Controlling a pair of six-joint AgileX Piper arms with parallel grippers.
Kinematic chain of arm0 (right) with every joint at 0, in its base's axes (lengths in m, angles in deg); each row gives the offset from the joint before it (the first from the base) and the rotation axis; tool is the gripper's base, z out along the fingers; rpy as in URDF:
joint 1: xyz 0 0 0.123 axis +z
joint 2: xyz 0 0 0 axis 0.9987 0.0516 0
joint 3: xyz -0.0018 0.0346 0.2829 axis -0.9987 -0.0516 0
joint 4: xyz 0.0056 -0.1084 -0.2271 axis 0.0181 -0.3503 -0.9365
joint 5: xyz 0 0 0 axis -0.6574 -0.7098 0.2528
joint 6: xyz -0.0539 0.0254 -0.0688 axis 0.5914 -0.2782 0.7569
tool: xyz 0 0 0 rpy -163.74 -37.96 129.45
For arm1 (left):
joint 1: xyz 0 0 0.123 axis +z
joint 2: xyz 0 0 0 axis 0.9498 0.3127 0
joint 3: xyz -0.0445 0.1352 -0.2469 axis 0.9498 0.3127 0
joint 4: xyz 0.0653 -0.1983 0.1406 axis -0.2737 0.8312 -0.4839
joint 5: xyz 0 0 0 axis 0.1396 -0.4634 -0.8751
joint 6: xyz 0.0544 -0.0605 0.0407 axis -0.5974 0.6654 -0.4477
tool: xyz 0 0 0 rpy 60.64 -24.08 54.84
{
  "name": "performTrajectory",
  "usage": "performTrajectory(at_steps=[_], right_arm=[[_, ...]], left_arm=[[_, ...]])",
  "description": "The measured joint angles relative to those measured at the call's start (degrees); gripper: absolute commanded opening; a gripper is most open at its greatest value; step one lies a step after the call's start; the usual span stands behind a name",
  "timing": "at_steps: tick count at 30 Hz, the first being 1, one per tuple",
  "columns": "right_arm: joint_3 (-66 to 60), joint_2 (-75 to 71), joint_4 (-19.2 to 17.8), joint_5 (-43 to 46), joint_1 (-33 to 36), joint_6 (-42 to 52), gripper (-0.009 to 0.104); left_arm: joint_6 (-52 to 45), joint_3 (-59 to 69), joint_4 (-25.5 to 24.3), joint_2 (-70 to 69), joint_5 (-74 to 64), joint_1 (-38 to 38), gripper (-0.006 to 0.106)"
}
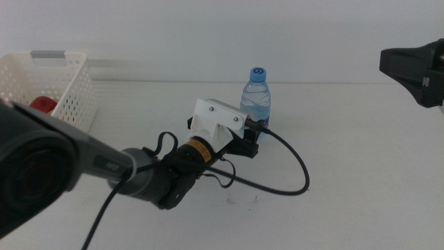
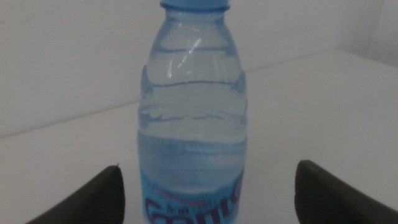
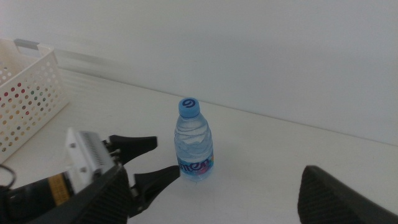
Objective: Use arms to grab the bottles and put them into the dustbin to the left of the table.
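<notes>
The water bottle (image 1: 256, 96) stands upright near the far edge of the table (image 1: 361, 160), about midway along that edge. The left end effector (image 1: 251, 141) has its jaws spread wide, reaching toward the bottle's base from the near side. In the middle view the white camera mount on the wrist covers most of the jaws, so whether they touch the bottle is hard to tell there.

The left wrist view settles part of that: the bottle (image 2: 193, 124) fills the space between the 2 dark jaws with clear gaps on both sides, and only the lower rim of its blue cap shows. The left end effector (image 2: 208, 186) is plainly holding nothing.

The right wrist view looks across from the other side and shows the whole bottle (image 3: 194, 142) with its blue cap, and the left end effector (image 3: 163, 160) with 1 jaw tip close against the bottle's label and the other set off to the side. The right end effector (image 3: 211, 193) is wide apart as well and hangs well away from the bottle, beyond the table's right edge.

The dustbin (image 1: 66, 83) sits at the table's far left corner; the middle view shows something red (image 1: 43, 105) inside it, probably the cola can.
</notes>
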Motion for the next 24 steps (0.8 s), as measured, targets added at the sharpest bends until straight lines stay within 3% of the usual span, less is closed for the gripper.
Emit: performTrajectory(at_steps=[4, 18, 20, 24], right_arm=[[0.00, 0.00, 0.00, 0.00, 0.00, 0.00, 0.088], [0.00, 0.00, 0.07, 0.00, 0.00, 0.00, 0.088], [0.00, 0.00, 0.07, 0.00, 0.00, 0.00, 0.088], [0.00, 0.00, 0.07, 0.00, 0.00, 0.00, 0.088]], left_arm=[[2.05, -5.94, -2.16, 4.47, -1.00, 0.91, 0.094], [3.21, -21.97, -2.79, 14.36, -6.45, 1.03, 0.091], [3.21, -23.15, -2.36, 14.90, -7.58, 1.03, 0.083], [2.39, -24.59, -3.22, 15.95, -7.34, 1.50, 0.044]])
